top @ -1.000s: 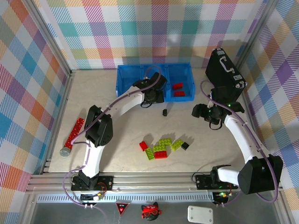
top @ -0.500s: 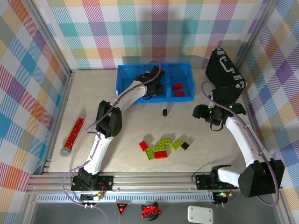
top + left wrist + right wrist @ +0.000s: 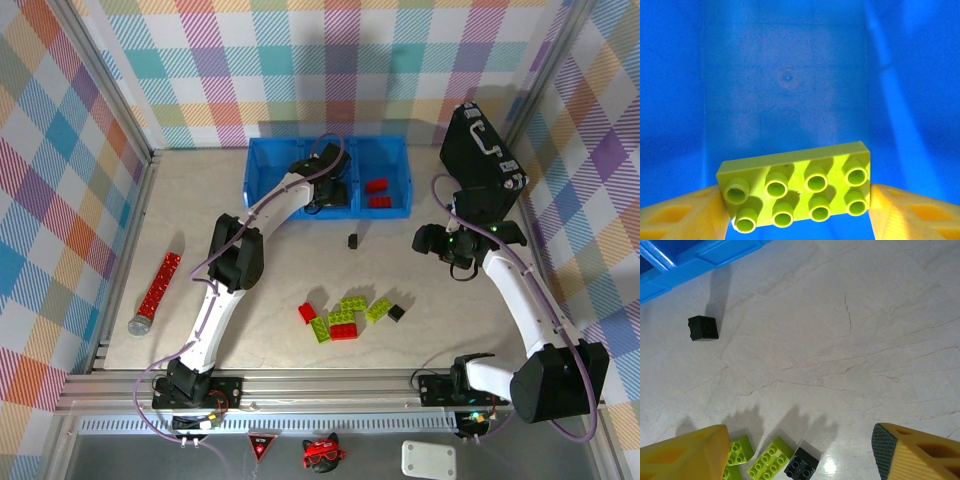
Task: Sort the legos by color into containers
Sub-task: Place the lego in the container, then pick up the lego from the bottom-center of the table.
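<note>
- Lime-green brick (image 3: 797, 192), glossy, two rows of four round studs, sits between the left gripper's (image 3: 797, 212) yellow fingers over the smooth floor of the blue bin (image 3: 785, 80); whether they pinch it cannot be told.
- Right gripper (image 3: 800, 445) gapes wide, empty, above the veined stone-look table (image 3: 840, 340), near a black cube brick (image 3: 703, 328).

bright, even light from overhead. right wrist view has soft shadows on the table (image 3: 840, 340) and a small glare spot near the bottom edge. left wrist view is saturated blue haze, lime brick (image 3: 797, 192) sharp, fingers (image 3: 680, 215) blurry in the corners.
</note>
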{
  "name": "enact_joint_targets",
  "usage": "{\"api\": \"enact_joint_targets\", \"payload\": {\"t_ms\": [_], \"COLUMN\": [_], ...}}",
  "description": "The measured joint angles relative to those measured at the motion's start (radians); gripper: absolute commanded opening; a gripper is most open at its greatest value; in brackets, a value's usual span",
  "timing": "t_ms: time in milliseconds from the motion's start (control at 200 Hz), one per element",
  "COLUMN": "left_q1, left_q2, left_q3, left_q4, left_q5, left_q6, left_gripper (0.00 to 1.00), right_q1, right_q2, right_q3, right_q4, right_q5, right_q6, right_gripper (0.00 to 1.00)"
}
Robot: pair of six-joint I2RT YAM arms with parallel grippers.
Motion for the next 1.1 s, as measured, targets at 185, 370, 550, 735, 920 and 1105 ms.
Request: {"api": "enact_joint_targets", "payload": {"t_ms": [185,370,550,735,920,1105], "left_q1": [0.0,0.002,0.006,0.006,0.006,0.006], "left_q2": [0.0,0.0,-0.03,-0.196,-0.367,-0.488], "left_q3": [0.0,0.0,-0.031,-0.185,-0.28,-0.424], "left_q4": [0.0,0.0,0.001,0.018,0.031,0.031], "left_q5": [0.007,0.018,0.042,0.081,0.107,0.133], "left_q6": [0.0,0.0,0.01,0.047,0.088,0.116], "left_gripper": [0.73,0.71,0.7,0.7,0.69,0.69], "right_q1": [0.0,0.0,0.0,0.01,0.043,0.103], "right_q2": [-0.006,-0.031,-0.039,-0.039,-0.039,-0.039], "right_q3": [0.0,0.0,0.0,-0.011,-0.044,-0.068], "right_q4": [-0.014,-0.025,-0.043,-0.053,-0.072,-0.088], "right_q5": [-0.004,-0.01,-0.043,-0.064,-0.064,-0.051], "right_q6": [0.003,0.003,0.003,0.003,0.008,0.036], "right_gripper": [0.76,0.75,0.73,0.71,0.69,0.68]}}
